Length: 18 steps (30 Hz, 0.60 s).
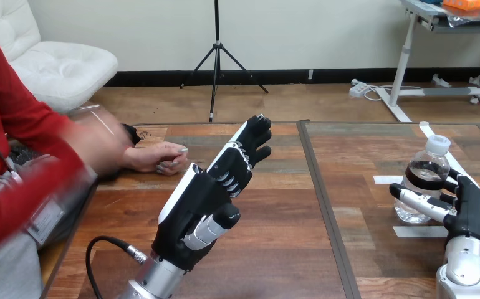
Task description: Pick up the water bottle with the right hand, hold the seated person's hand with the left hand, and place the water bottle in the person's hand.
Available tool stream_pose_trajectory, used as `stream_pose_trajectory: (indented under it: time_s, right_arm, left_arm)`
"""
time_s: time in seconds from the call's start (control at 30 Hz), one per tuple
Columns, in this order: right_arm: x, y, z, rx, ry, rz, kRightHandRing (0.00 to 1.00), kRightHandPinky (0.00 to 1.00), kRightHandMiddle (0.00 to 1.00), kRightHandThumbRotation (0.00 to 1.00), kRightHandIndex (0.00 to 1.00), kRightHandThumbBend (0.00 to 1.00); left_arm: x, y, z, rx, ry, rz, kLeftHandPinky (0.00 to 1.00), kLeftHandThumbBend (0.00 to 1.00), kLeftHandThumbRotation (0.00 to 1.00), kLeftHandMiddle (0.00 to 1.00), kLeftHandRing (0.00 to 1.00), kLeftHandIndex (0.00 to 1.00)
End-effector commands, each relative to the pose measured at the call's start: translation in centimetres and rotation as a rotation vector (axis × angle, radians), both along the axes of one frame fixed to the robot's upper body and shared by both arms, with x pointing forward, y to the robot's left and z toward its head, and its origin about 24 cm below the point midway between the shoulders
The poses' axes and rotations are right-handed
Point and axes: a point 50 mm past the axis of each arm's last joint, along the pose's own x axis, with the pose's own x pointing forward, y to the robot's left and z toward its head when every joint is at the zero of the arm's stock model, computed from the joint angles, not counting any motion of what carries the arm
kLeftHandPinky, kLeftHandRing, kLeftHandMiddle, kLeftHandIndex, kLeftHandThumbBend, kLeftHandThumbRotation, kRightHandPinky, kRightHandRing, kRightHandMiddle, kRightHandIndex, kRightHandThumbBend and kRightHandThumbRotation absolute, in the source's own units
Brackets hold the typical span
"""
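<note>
Water bottle (426,169), clear plastic with a white cap: upright on the wooden table (287,255), far right side, base on the tabletop. Right hand (471,208) is closing round it. One black-and-white finger (415,199) crosses the front of the lower body, and the others curl at the bottle's right side. Strips of white tape (412,231) lie on the table around the base.

Left hand (206,193): raised above the table's centre-left, wide open, fingers straight and pointing away, thumb bent inward. It holds nothing and touches nothing.

Person's hand (159,159): resting on the table just left of the left hand's fingers, apart from them, well away from the bottle.
</note>
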Motion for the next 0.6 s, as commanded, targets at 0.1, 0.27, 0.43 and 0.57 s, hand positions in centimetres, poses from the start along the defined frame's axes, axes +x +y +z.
stream_pose_trajectory:
  time_s: [0.1,0.27,0.43,0.57]
  right_arm:
    - [2.65,1.09,2.84,0.013,-0.126,0.008,0.45,0.35,0.61,0.0,0.58,0.96]
    - [2.55,1.19,2.72,0.013,-0.129,-0.006,0.39,0.3,0.59,0.0,0.56,0.93]
    - [2.43,1.24,2.62,0.016,-0.135,-0.013,0.38,0.29,0.58,0.0,0.55,0.91]
    - [2.36,1.3,2.56,0.015,-0.14,-0.015,0.42,0.32,0.57,0.0,0.54,0.89]
  left_arm:
    - [0.56,0.23,1.23,-0.019,-0.061,0.013,0.95,1.0,0.8,0.98,0.98,0.96]
    - [0.54,0.25,1.26,-0.016,-0.067,0.016,0.94,1.0,0.79,0.98,0.97,0.96]
    - [0.56,0.26,1.24,-0.017,-0.064,0.012,0.93,1.0,0.79,0.98,0.97,0.96]
    - [0.58,0.26,1.21,-0.017,-0.06,0.006,0.93,1.0,0.79,0.98,0.97,0.96]
